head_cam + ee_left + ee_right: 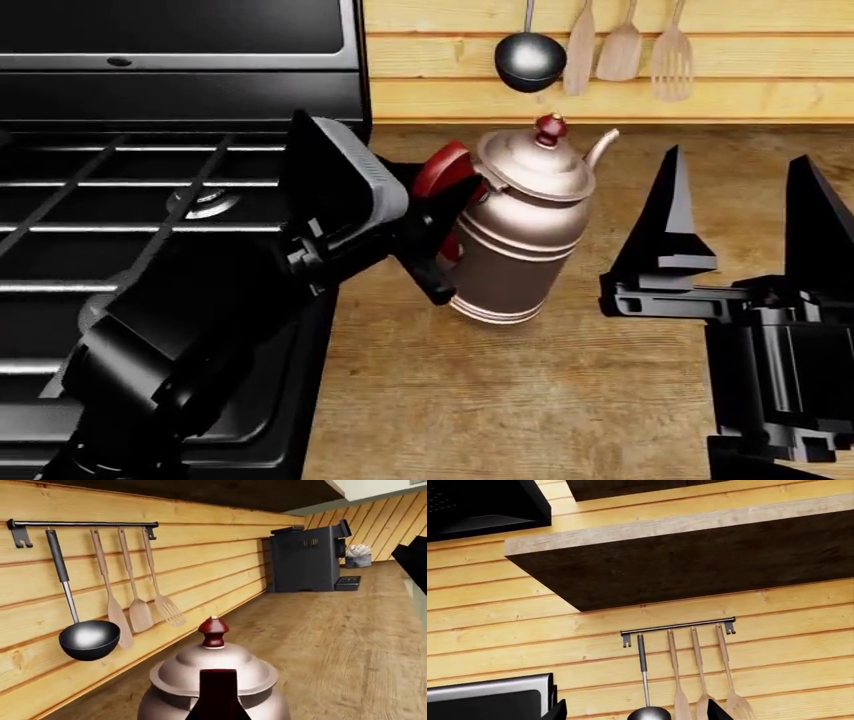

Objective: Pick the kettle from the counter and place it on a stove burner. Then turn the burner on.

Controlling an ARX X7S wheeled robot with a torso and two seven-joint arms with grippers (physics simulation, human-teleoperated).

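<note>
Wood-grain bench (534, 400) runs under a wall of pale horizontal planks, with a black range at its 9 o'clock side. Tilted over the bench just beside the range is the kettle (523, 235): silvery-pink ribbed metal, domed lid, red knob, thin curved spout pointing to 2 o'clock. Its red handle is largely hidden behind the left gripper (434, 245), whose jaws straddle it; whether they press on it cannot be told. Two stove burners show, small silvery discs under black grate bars; the left arm covers the nearer grates. Right gripper (734, 215) stands at 3 o'clock, its black tapered jaws spread wide, released. A ladle (530, 58) and three wooden utensils hang from a rail, tops cut off.
</note>
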